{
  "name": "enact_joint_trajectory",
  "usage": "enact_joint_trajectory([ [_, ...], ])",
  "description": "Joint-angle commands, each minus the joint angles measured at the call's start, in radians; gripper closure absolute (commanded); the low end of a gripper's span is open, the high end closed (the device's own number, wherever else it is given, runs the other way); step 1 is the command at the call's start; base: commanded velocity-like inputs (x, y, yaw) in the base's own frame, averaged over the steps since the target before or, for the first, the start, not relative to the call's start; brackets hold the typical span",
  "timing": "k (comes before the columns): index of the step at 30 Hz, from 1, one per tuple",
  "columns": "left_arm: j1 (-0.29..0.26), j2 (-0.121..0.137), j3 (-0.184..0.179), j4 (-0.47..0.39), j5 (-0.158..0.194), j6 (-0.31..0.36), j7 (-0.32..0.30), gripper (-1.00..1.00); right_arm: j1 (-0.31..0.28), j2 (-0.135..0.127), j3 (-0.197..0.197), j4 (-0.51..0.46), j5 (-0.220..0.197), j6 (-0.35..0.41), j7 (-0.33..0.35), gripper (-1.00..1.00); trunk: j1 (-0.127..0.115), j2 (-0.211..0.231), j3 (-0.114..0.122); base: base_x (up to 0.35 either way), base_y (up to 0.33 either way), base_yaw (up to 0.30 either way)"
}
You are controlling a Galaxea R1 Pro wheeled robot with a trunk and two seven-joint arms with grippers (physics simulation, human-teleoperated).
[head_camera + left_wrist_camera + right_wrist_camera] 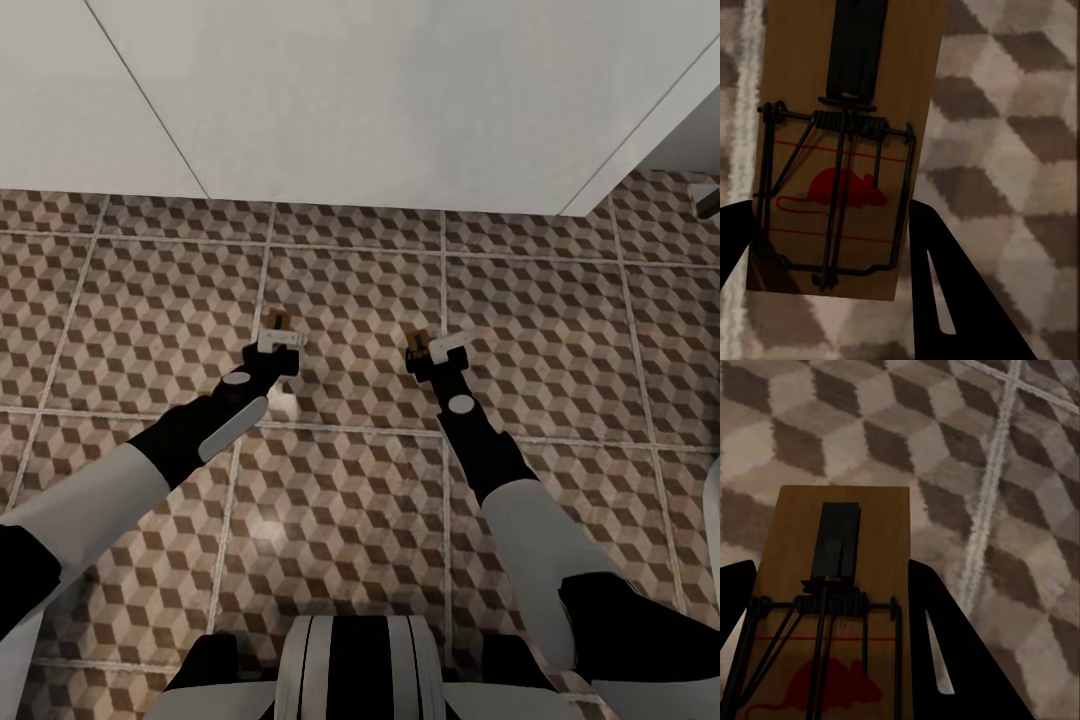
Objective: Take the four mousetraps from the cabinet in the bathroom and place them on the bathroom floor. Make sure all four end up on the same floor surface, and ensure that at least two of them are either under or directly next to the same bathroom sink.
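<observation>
I have the left end effector (279,341) clenched on one mousetrap (840,150) and the right end effector (437,350) on another (840,607), both above the bathroom floor (560,330) near the white sink (400,100), so lowering and releasing seems next.

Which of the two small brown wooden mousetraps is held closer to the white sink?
The small brown wooden mousetrap in the left gripper; it sits slightly nearer the white sink.
</observation>
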Motion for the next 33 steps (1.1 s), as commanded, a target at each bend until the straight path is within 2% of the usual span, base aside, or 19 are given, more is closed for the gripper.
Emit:
enact_joint_trajectory([
  [1, -0.001, 0.004, -0.004, -0.011, 0.003, 0.004, 0.011, 1.00, -0.002, 0.000, 0.001, 0.002, 0.006, 0.010, -0.005, 1.00, 0.000, 0.000, -0.001, 0.000, 0.000, 0.000],
  [5, -0.001, 0.021, -0.003, -0.045, 0.003, 0.012, 0.022, 1.00, -0.011, 0.001, 0.001, 0.004, 0.006, 0.038, -0.005, 1.00, 0.000, 0.000, -0.001, 0.000, 0.000, 0.000],
  [8, -0.001, 0.035, -0.003, -0.081, 0.003, 0.026, 0.061, 1.00, -0.017, 0.001, 0.001, 0.011, 0.006, 0.050, -0.005, 1.00, 0.000, 0.000, -0.001, 0.000, 0.000, 0.000],
  [14, -0.001, 0.044, -0.007, -0.096, 0.003, 0.035, 0.106, 1.00, -0.020, 0.001, 0.001, 0.023, 0.005, 0.053, -0.005, 1.00, 0.000, 0.000, -0.001, 0.000, 0.000, 0.000],
  [21, -0.001, 0.054, -0.010, -0.088, 0.004, 0.036, 0.114, 1.00, -0.020, 0.001, 0.000, 0.025, 0.004, 0.052, -0.004, 1.00, 0.000, 0.000, -0.001, 0.000, 0.000, 0.000],
  [33, -0.001, 0.055, -0.013, -0.085, 0.006, 0.036, 0.115, 1.00, -0.020, -0.001, 0.001, 0.023, 0.005, 0.049, -0.002, 1.00, 0.000, 0.000, -0.001, 0.000, 0.000, 0.000],
])
